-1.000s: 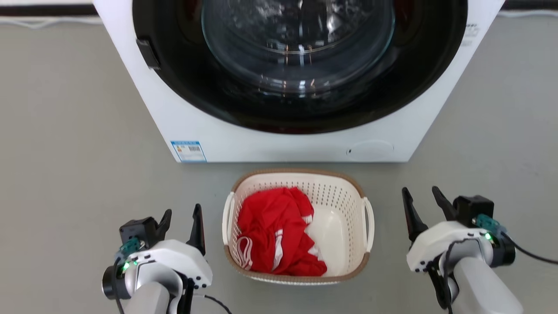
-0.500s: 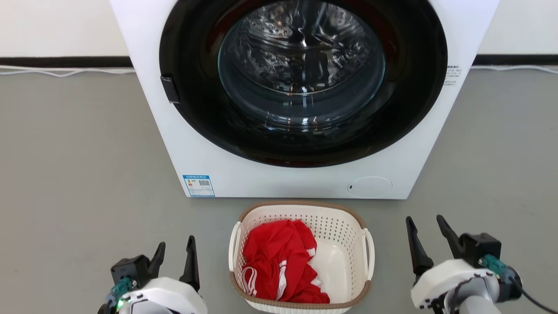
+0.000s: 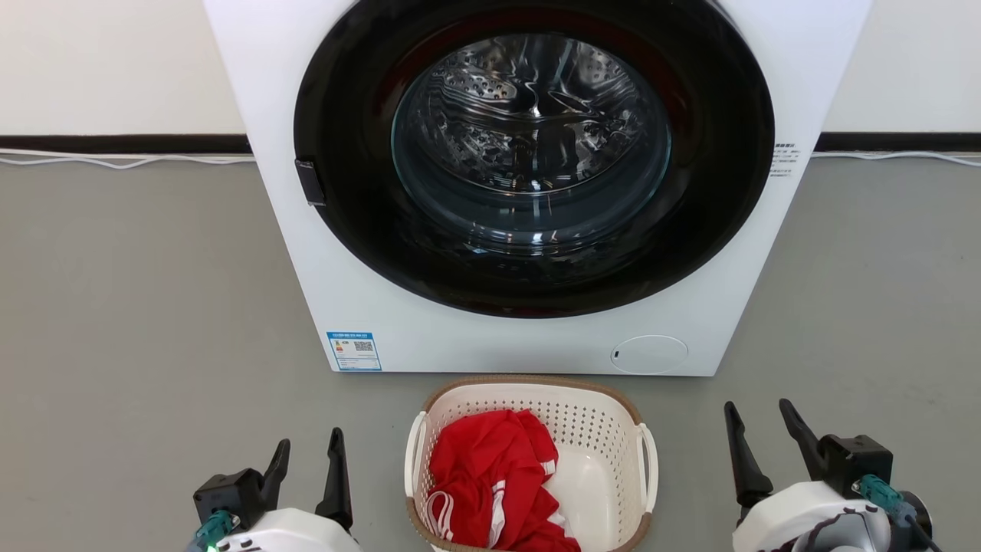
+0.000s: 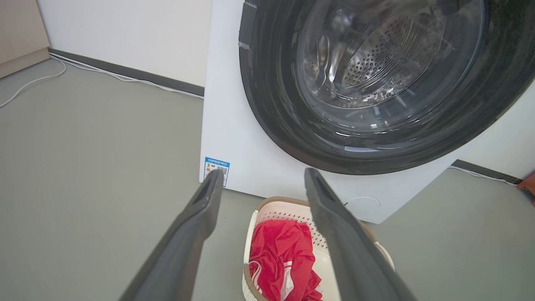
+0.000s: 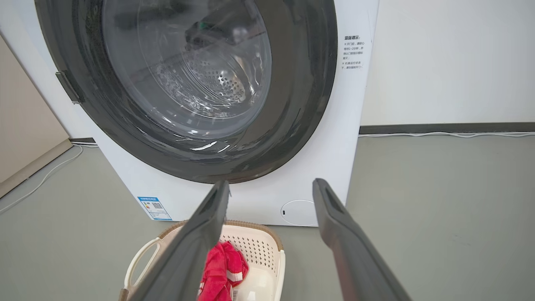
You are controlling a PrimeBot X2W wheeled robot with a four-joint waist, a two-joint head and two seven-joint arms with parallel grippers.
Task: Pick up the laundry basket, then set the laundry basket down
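Position: cream-white perforated plastic laundry basket (image 3: 590,422), rounded-rectangular with a brown woven-look rim, stands upright on the grey floor (image 3: 153,322), just in front of the white front-loading washing machine (image 3: 383,307). A crumpled red garment with white stripes (image 3: 490,479) lies inside, bunched toward the basket's left.

Left fingers (image 3: 337,475) stand apart and empty, near the basket's left side but clear of it. Right fingers (image 3: 742,452) are likewise spread and empty, further off on the right.

Stage: a basket resting on the floor with both arms free fits equally one awaiting a lift and one put down again. The views do not settle which.

Handling, as judged: the shell looks stiff and light, and the single soft garment adds little weight, though it sits off-centre. The sound holds are the two white side handles, left handle (image 3: 415,452) and right handle (image 3: 650,464), one per arm, kept level. The loops are thin and the plastic looks smooth, so a shallow grip could slip.
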